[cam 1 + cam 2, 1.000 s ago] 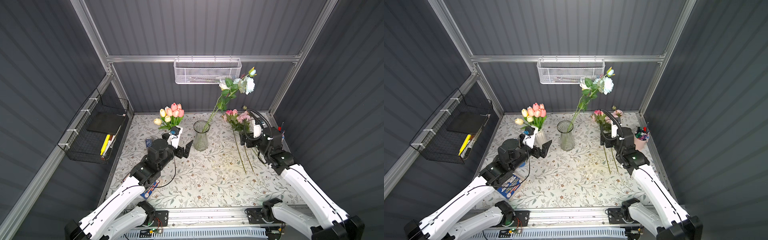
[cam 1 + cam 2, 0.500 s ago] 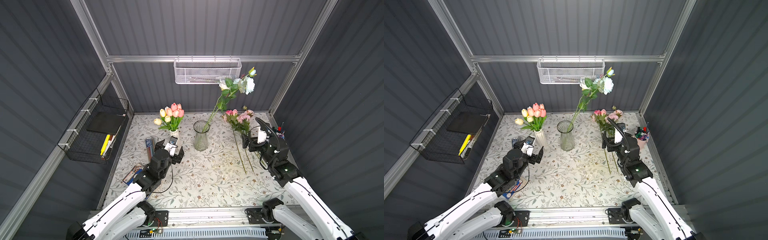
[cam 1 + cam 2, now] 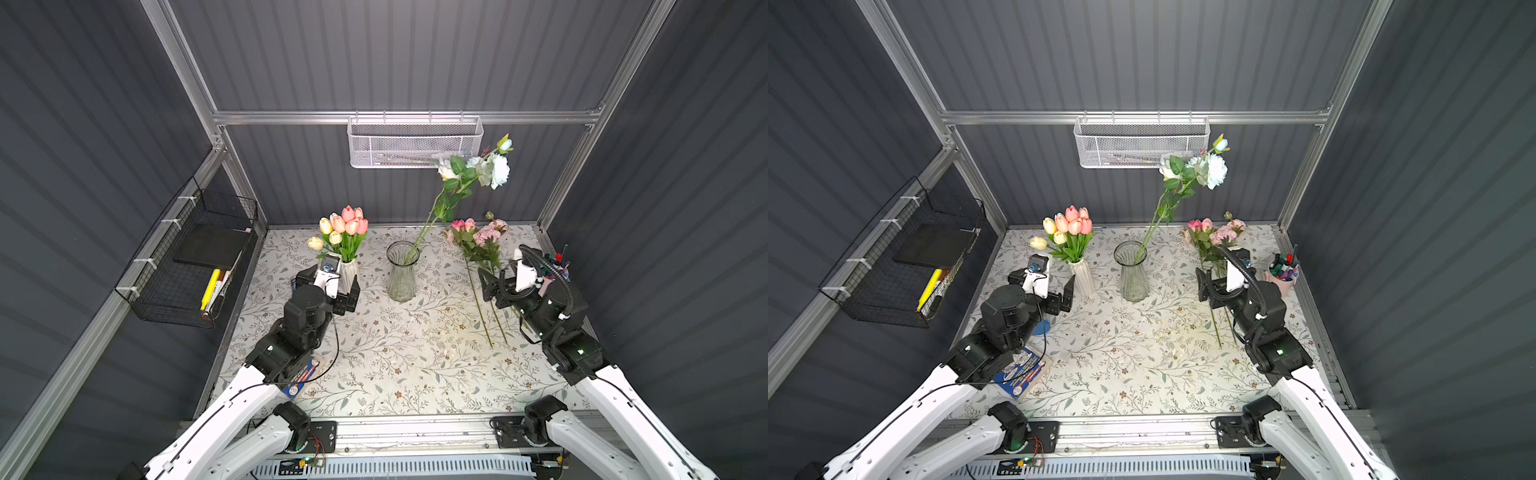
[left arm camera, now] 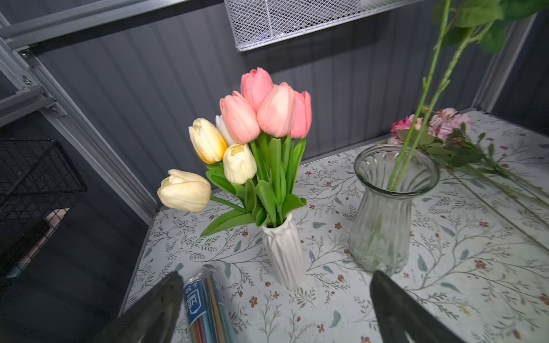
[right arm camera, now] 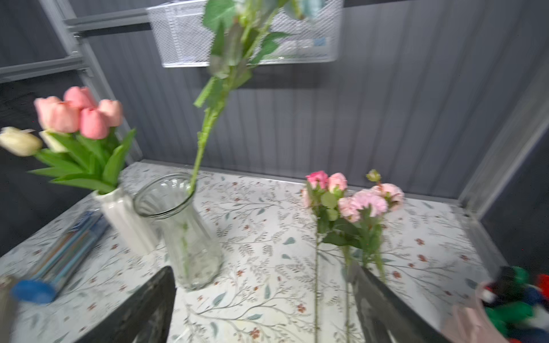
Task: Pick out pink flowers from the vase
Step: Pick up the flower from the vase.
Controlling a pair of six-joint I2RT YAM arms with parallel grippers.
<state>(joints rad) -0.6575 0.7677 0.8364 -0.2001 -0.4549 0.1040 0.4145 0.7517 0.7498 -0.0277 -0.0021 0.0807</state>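
Left gripper (image 3: 328, 284) stands wide open and empty just in front of the white ribbed vase (image 4: 283, 252) at the left of the floral-print table (image 3: 415, 365), with the coral-pink tulips (image 4: 267, 110) rising upright above its jaws beside yellow and white tulips (image 4: 208, 142). The pink heads cluster high in the bunch on the side toward the clear glass vase (image 3: 401, 270), while the pale ones lean out toward the side wall. The stems run near vertical into the narrow mouth, so a clean draw looks to be straight up along that axis.

Across the table, the right gripper (image 5: 261, 273) is likewise spread and holds nothing. It sits high over the green stems of the pink roses and peonies (image 3: 478, 235), which lie flat on the table with blooms toward the back wall and stems toward the robot (one stem passes close beside a finger in the right wrist view, though contact cannot be told).

Between the arms, the glass vase holds only the white and pale blue roses (image 3: 490, 168), leaning up and to the right. With no pink bloom showing there, the tulips are judged the next target. The left arm is plainly the nearer: the bunch is ahead of and above its fingers, well apart from the right arm
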